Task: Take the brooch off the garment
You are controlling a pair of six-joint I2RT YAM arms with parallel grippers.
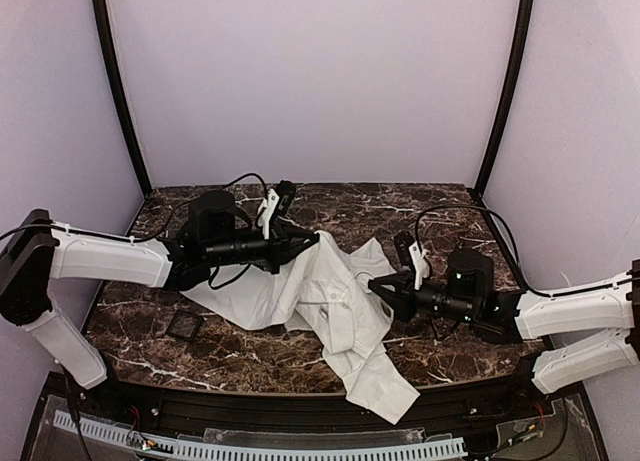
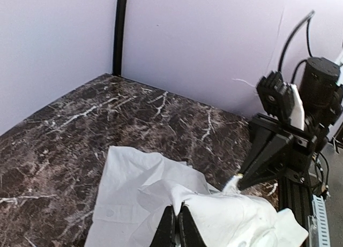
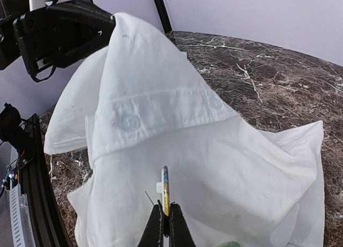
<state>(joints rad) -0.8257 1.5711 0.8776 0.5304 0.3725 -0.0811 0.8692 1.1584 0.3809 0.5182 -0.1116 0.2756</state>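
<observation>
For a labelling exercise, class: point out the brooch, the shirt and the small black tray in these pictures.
brooch (image 3: pixel 165 184): right wrist view, on its thin edge, seen side-on.
shirt (image 3: pixel 166 111): right wrist view, on the buttoned band.
small black tray (image 1: pixel 185 326): top external view, on its middle.

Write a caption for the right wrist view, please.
Right tool pinching the brooch edge-on, in front of the lifted white shirt.

Face of the brooch (image 3: pixel 165 184) out of view, seemingly edge-on.
</observation>
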